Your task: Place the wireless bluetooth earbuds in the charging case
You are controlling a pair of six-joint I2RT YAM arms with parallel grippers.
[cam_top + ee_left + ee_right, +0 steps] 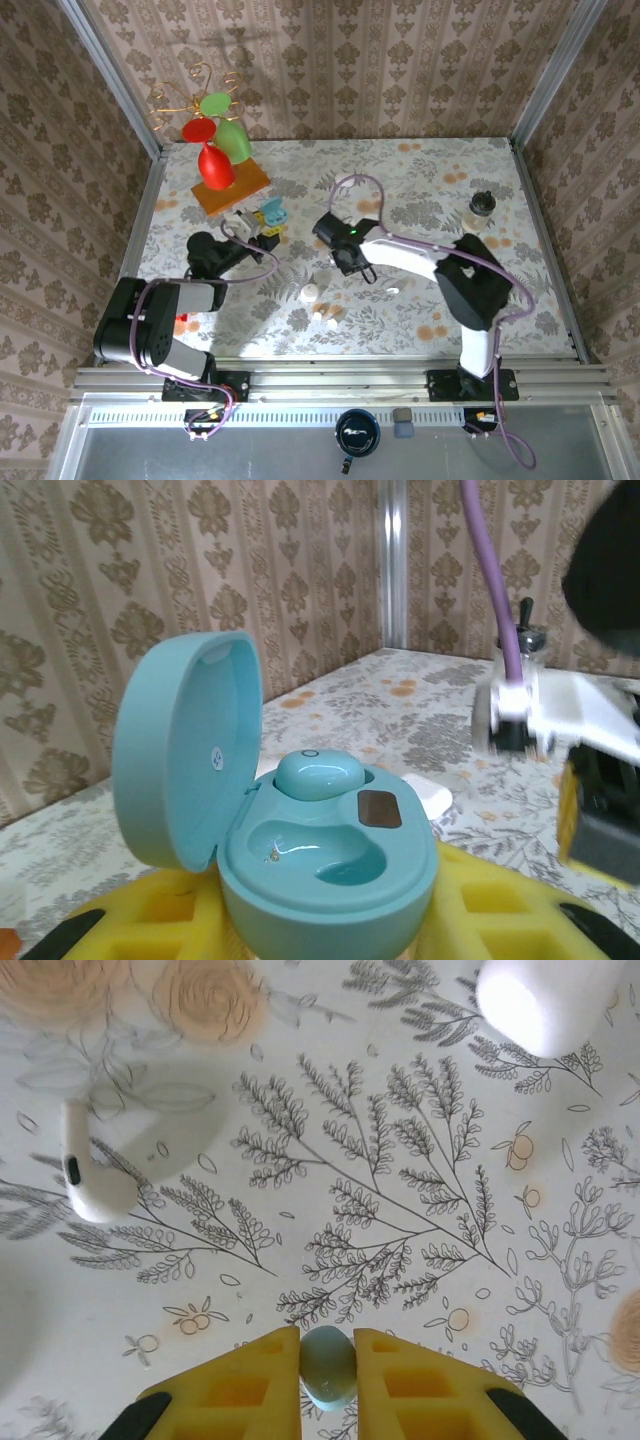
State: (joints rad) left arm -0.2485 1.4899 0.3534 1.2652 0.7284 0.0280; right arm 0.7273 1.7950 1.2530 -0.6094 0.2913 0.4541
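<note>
So, left gripper (325,925): clamped on teal charging case (330,855), lid up so the slots face out.
Seated earbud (318,773): one, in far slot; near slot empty.
Right gripper (328,1345): pinching teal earbud (328,1370) above table (400,1160), likely bound for the empty slot.
Count: two teal earbuds, one white earbud (95,1175), one white case (545,1000).

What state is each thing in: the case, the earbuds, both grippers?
Teal charging case: lid open, one slot empty.
First teal earbud: seated in case.
Second teal earbud: held.
White earbud: loose on table.
Left gripper: shut on teal charging case.
Right gripper: shut on second teal earbud.
</note>
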